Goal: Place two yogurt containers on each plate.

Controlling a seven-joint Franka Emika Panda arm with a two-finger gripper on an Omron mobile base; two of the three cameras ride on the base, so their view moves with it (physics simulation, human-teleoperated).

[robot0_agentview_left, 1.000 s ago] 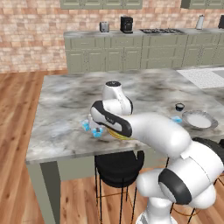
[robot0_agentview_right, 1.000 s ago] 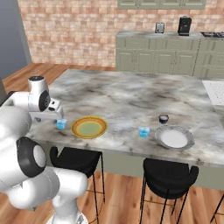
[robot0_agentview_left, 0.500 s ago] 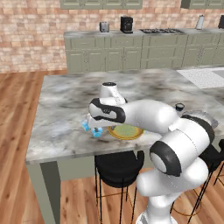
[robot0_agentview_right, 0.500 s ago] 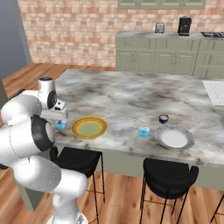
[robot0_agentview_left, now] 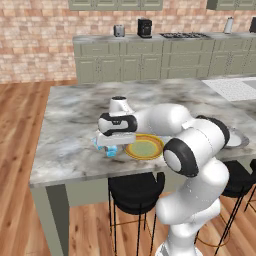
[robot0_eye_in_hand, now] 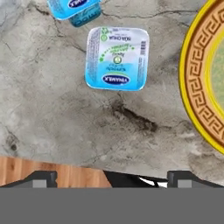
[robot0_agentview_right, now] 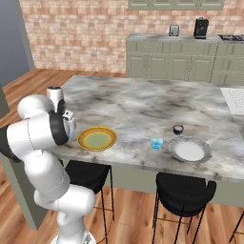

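Hovering low over the marble counter (robot0_eye_in_hand: 57,127), gripper (robot0_eye_in_hand: 112,175) points down with its two fingertips (robot0_eye_in_hand: 41,177) spread wide apart, nothing between them. Counter front edge runs just above the tips in the hand view, wood floor (robot0_eye_in_hand: 39,173) showing past it.

Just beyond the fingers, about midway between the tips: a yogurt container (robot0_eye_in_hand: 117,58) sitting upright on the counter, printed whitish lid up, light-blue rim, not touched by either finger. Further out past it, a second yogurt container (robot0_eye_in_hand: 74,8) cut off by the frame edge, near the first one; cannot tell if they touch. Off to the right-tip side: yellow-orange plate (robot0_eye_in_hand: 197,78) with patterned rim and pale green centre, apart from both cups, bare where visible.

In the left base view the gripper (robot0_agentview_left: 111,145) sits right over the light-blue cups (robot0_agentview_left: 111,150), just beside the yellow-orange plate (robot0_agentview_left: 131,149).

Farther along the counter in the right base view, well away from the fingers: another yogurt container (robot0_agentview_right: 157,143) standing beside the grey-white plate (robot0_agentview_right: 207,151), not on it. Small dark cup (robot0_agentview_right: 178,129) just behind that plate.
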